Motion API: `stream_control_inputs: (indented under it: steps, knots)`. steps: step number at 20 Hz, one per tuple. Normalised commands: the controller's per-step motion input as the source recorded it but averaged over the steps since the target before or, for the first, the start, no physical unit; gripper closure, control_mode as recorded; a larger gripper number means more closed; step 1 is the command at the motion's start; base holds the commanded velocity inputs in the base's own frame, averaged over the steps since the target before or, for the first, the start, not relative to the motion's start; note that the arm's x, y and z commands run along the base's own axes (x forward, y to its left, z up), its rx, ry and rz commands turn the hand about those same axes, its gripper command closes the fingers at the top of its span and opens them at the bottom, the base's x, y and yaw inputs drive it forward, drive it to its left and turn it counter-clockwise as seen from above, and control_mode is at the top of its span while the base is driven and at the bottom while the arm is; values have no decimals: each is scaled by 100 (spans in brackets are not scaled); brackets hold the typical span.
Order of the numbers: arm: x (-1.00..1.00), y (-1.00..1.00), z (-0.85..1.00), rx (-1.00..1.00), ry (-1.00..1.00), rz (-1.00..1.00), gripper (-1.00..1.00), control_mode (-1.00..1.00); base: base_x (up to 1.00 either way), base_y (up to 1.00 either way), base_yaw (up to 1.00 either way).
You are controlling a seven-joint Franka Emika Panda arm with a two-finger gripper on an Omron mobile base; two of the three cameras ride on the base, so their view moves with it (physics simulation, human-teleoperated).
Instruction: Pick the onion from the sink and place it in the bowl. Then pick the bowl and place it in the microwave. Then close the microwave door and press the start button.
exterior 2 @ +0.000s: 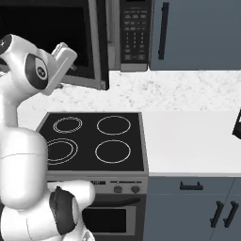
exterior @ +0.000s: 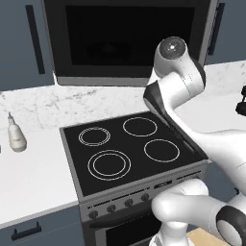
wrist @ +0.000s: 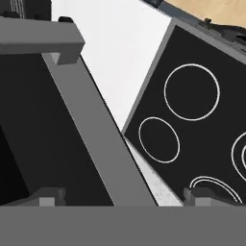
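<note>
The arm (exterior: 185,139) is glossy white, built of thick rounded tubular links with bulbous joint housings. Dark grey-black bands and panels mark the joints, and a round grey end cap (exterior: 171,47) closes one housing. The tool's (wrist: 126,196) two fingertips (wrist: 47,197) are small, blocky and dark grey.

1. Illumination is even and diffuse across all three views; no single light source can be located.
2. The white surface (exterior 2: 188,141) renders bright and nearly uniform, close to washed out in the hand view.
3. The cooktop (exterior: 129,151) is matte black; its white rings stay crisp, with no glare.
4. The microwave (exterior: 125,38) interior is very dark; detail inside is hard to resolve.
5. Soft shading models the arm (exterior: 182,72); cast shadows are faint.
6. Edges show slight pixel softness; no motion blur or lens distortion is evident.
</note>
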Motion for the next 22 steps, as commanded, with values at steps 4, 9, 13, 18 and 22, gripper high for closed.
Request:
stream_control_inputs:
  steps: [4,9,13,18,22]
  knots:
    - [100,-11,0,0,0,9,-100,-100,0,0,0]
    - [100,-9,0,0,0,6,-100,-100,0,0,0]
    - [65,-2,0,0,0,6,-100,-100,0,0,0]
    - [25,0,0,0,0,9,-100,-100,0,0,0]
    - [14,0,0,0,-2,11,-100,-100,0,0,0]
